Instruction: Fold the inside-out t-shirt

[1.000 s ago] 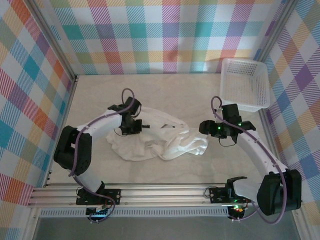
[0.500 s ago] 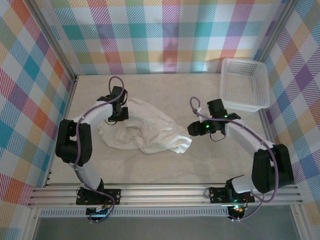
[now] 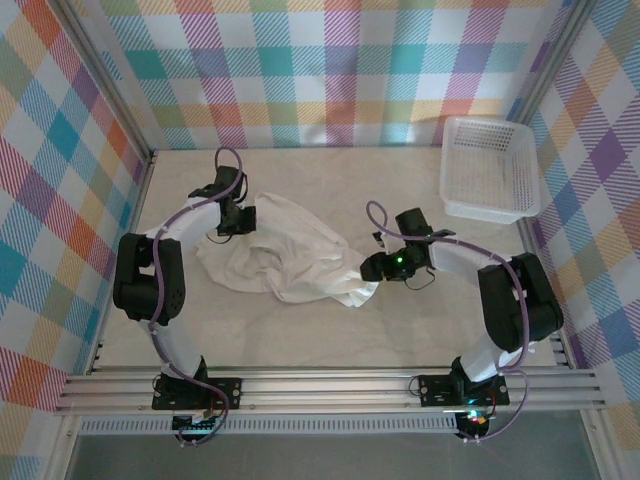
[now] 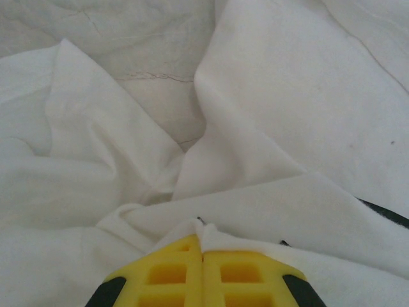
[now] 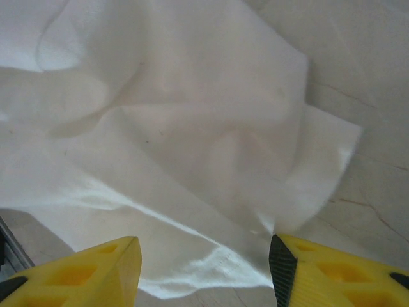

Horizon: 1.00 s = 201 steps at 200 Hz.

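My top camera looked down from above and behind my arm bases, at the frame's bottom, taking in the whole table (image 3: 330, 320). My left wrist camera sat very close on the t-shirt (image 4: 287, 96), left gripper (image 4: 203, 246) at bottom centre. My right wrist camera looked down near the same cloth, right gripper (image 5: 204, 246) across the bottom.

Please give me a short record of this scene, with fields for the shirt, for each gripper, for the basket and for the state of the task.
t-shirt: white, crumpled in a heap on the table
left gripper: shut, pinching the t-shirt at its far left part
right gripper: open, at the t-shirt's right edge, with cloth between its fingers
basket: white mesh, in the far right corner, apart from the t-shirt
task state: no neat fold made yet
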### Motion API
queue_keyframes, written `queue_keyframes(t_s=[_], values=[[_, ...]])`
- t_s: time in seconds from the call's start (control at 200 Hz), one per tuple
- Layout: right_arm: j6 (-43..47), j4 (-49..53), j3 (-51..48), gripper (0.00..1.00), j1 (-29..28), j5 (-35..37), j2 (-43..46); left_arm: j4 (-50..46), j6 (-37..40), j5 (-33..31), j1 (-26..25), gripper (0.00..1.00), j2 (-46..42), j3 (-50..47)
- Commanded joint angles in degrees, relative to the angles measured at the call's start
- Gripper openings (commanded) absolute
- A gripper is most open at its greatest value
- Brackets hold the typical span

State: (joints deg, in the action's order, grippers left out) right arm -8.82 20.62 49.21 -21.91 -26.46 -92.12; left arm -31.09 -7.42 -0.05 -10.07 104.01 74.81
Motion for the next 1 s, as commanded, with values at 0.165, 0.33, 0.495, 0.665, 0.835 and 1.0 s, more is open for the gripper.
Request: queue_keyframes(t_s=[0.165,0.33,0.495,0.665,0.835,1.0], values=[[-3.3,-5.6,-4.8,0.59,-1.6,2.8,2.5,0.1,1.1,1.8,0.5,0.0,0.5,1.1],[-5.0,-7.1,-6.6,0.65,-1.6,8.7,2.3,0.1,1.1,2.2,0.5,0.0,0.4,1.2],[-5.3,-14.5,-9.2,0.45,-1.7,4.9,2.8,0.1,1.0,2.0,0.5,0.0,0.5,0.5],[-3.4,-16.9,-11.1,0.3,-1.7,3.3,4.9,0.1,0.9,2.1,0.6,0.0,0.9,0.6],[-3.6,-14.0,-11.1,0.15,-1.7,4.4,5.8,-0.3,0.9,1.1,0.6,0.0,0.9,0.9],[-5.3,-8.3,-11.2,0.0,-1.9,4.7,13.8,-1.0,-0.2,0.1,0.8,0.0,0.5,1.4]])
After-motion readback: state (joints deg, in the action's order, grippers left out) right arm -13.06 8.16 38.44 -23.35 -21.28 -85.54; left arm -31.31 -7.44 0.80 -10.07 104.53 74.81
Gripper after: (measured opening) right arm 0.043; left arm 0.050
